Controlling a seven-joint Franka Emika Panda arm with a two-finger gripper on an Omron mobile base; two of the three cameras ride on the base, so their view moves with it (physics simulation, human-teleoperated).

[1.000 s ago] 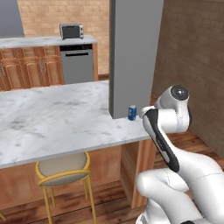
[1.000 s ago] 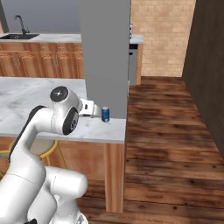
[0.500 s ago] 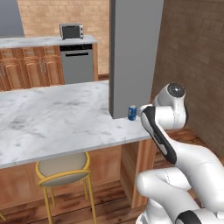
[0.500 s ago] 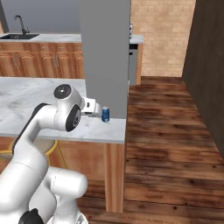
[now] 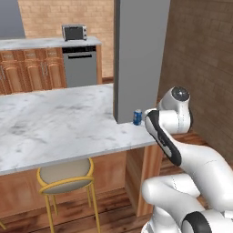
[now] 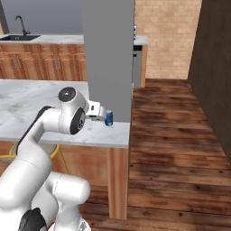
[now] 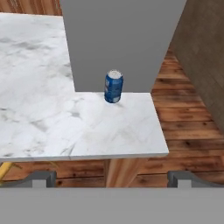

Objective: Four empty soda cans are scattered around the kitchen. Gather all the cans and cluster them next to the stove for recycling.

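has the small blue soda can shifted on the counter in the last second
No. The small blue soda can stands at the same spot by the grey pillar's base.

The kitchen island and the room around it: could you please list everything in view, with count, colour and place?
soda can: one, blue with a silver top, upright on the counter near its corner, at the foot of the pillar
counter: one, white marble
pillar: one, grey, rising from the counter
stool: one, yellow frame with a beige seat, under the counter
dishwasher: one, steel, in the back cabinets
toaster oven: one, silver, on the back counter
sink faucet: one, dark, back counter
gripper: one, dark fingertips, open, short of the can
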